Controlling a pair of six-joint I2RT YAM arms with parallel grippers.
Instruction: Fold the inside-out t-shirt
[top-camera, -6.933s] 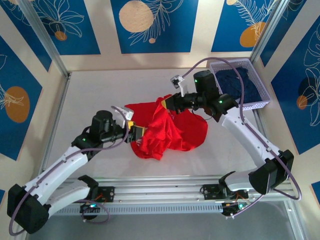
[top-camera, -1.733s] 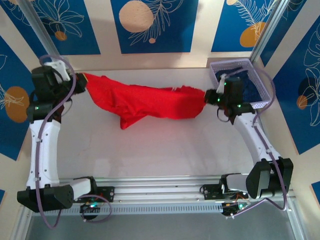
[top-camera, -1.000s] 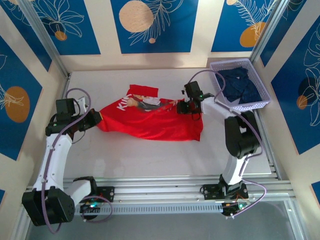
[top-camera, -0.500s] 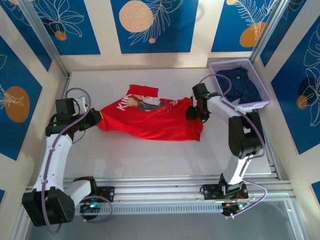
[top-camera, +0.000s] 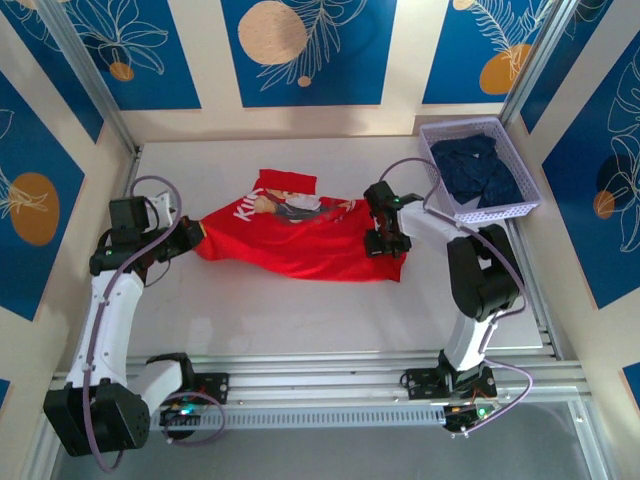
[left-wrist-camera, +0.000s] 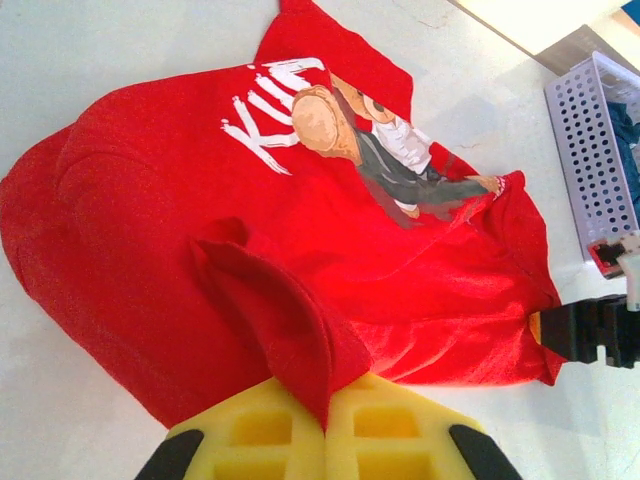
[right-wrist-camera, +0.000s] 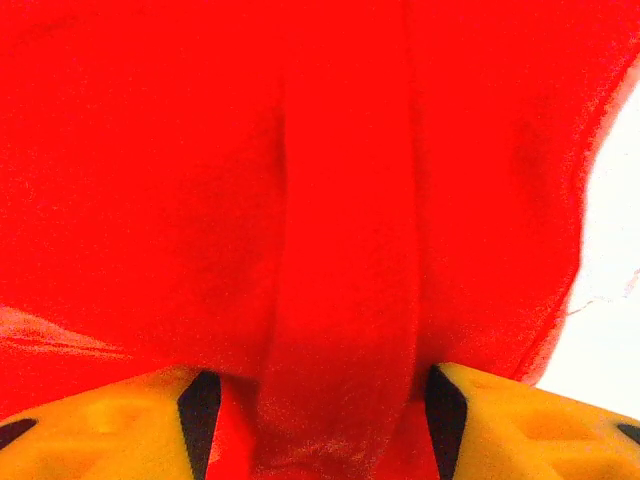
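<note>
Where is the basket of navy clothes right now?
In the top view, the basket sits at the table's far right corner, beyond the right gripper and the red t-shirt.

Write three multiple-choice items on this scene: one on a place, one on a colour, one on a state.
1. Where is the basket? A) far right corner B) near left corner C) table centre
2. The lettering on the shirt is: A) black B) white C) blue
3. The left gripper is: A) open B) shut on the basket C) shut on the shirt
Key: 1 A, it stands at the far right; 2 B, white strokes on red; 3 C, cloth is pinched between its pads.
</note>
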